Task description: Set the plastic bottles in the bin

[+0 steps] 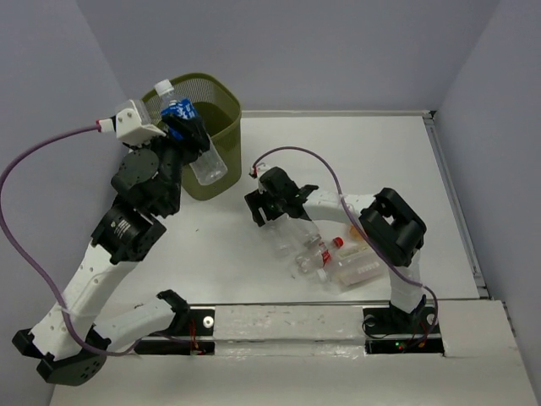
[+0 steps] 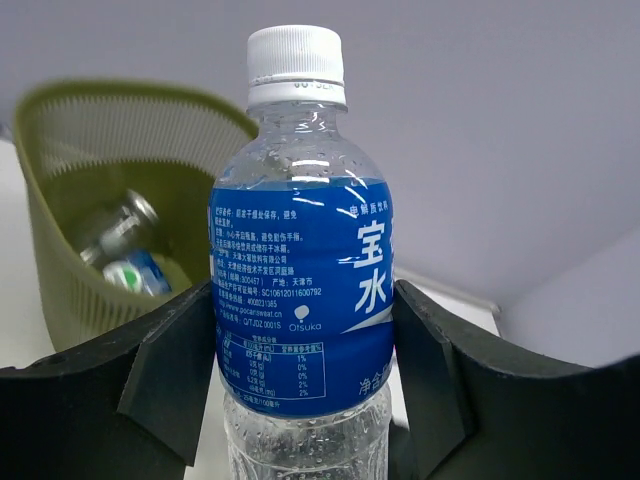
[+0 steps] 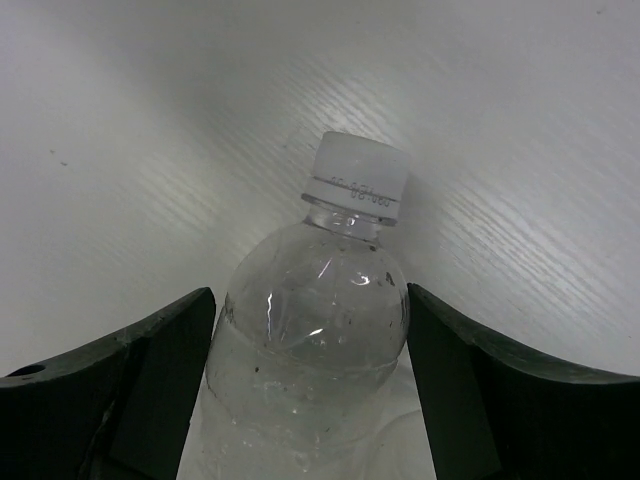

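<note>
Item: the blue-labelled clear plastic bottle (image 2: 305, 280), judged light, thin-walled and slippery; its labelled waist is the sound hold. There the left gripper (image 2: 305, 385) is clamped, at the near rim of the olive-green mesh bin (image 2: 60, 130). The right gripper (image 3: 310, 345) straddles an unlabelled clear bottle (image 3: 318, 295) on the white table (image 3: 120, 150); whether it grips cannot be told.

Clear plastic bottle w/ blue label (image 2: 300, 300): smooth, glossy printed wrap, ribbed white cap. Olive-green mesh bin (image 2: 60, 180): plastic lattice, semi-matt. Unlabelled clear plastic bottle w/ white cap (image 3: 312, 340): shiny, scuffed, dark specks. White table (image 3: 150, 120): matt, faint grain-like streaks. Left gripper's fingers (image 2: 170, 380): matt black, smooth.
</note>
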Available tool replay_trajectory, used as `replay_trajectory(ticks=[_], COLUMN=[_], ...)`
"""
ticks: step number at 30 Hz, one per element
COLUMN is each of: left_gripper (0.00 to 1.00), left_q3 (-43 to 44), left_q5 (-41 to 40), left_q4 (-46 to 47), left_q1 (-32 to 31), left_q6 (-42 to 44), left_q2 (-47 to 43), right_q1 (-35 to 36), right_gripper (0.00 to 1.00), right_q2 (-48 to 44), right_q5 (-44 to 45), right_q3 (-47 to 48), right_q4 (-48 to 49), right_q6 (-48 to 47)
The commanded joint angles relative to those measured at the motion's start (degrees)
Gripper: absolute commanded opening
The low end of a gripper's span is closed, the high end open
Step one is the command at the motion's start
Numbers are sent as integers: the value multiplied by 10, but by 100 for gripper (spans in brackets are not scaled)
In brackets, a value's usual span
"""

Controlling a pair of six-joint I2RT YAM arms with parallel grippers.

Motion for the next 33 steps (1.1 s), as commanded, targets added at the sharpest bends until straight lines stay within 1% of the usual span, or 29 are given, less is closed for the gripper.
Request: replay_trajectory(ticks=[1, 2, 3, 4, 5, 6, 7, 9, 11, 12, 13, 14, 15, 18, 20, 24, 25, 28, 29, 30, 31, 32, 33], left_gripper=[73, 73, 73, 73, 73, 73, 73, 73, 73, 73, 76, 90, 98, 99, 99, 99, 99, 99, 99, 99, 99, 99, 99], left_q3=[70, 103, 120, 135, 161, 172, 183, 196, 180, 179, 184, 201, 210, 238, 213, 175, 168, 107, 70, 48, 2, -21, -42], left_q5=[-64, -38, -23, -7, 11, 4, -3, 0, -3, -9, -9, 5, 10, 48, 74, 113, 120, 148, 178, 197, 234, 252, 265], left_q4=[102, 108, 110, 113, 120, 136, 141, 166, 208, 239, 240, 227, 214, 156, 167, 173, 168, 153, 147, 133, 126, 118, 77], left_q1=[60, 84, 108, 156, 172, 182, 190, 214, 227, 231, 236, 246, 249, 262, 263, 264, 264, 263, 264, 264, 263, 263, 263], left_q6=[122, 132, 131, 129, 129, 134, 137, 137, 145, 158, 159, 158, 156, 122, 102, 78, 72, 29, 24, 15, 11, 11, 10], left_q2=[86, 104, 119, 150, 180, 198, 213, 237, 258, 281, 294, 309, 336, 353, 332, 250, 212, 118, 93, 43, 21, -4, -46], right_q1=[10, 10, 10, 10, 10, 15, 15, 23, 30, 37, 43, 44, 44, 44, 44, 44, 44, 44, 44, 44, 44, 44, 44], right_gripper=[77, 69, 66, 61, 56, 50, 46, 45, 45, 45, 45, 45, 45, 44, 43, 43, 42, 42, 42, 42, 42, 42, 42], right_q2=[2, 1, 2, -2, -7, -12, -19, -52, -81, -110, -125, -151, -163, -204, -219, -239, -240, -232, -215, -202, -188, -153, -133], right_q5=[-40, -37, -36, -35, -31, -30, -30, -33, -48, -52, -56, -65, -70, -79, -80, -72, -70, -53, -44, -40, -36, -26, -26], right_q3=[40, 47, 47, 52, 53, 52, 49, 41, 23, 18, 13, 6, 4, 2, 10, 62, 93, 163, 184, 207, 251, 273, 297], right_q4=[-1, -2, -2, -1, -1, 1, 10, 27, 56, 63, 70, 81, 91, 107, 113, 115, 115, 134, 141, 158, 174, 191, 219], right_q6=[4, 4, 4, 4, 5, 7, 8, 7, 2, 2, 2, 2, 3, 4, -3, -28, -41, -68, -76, -83, -97, -120, -133])
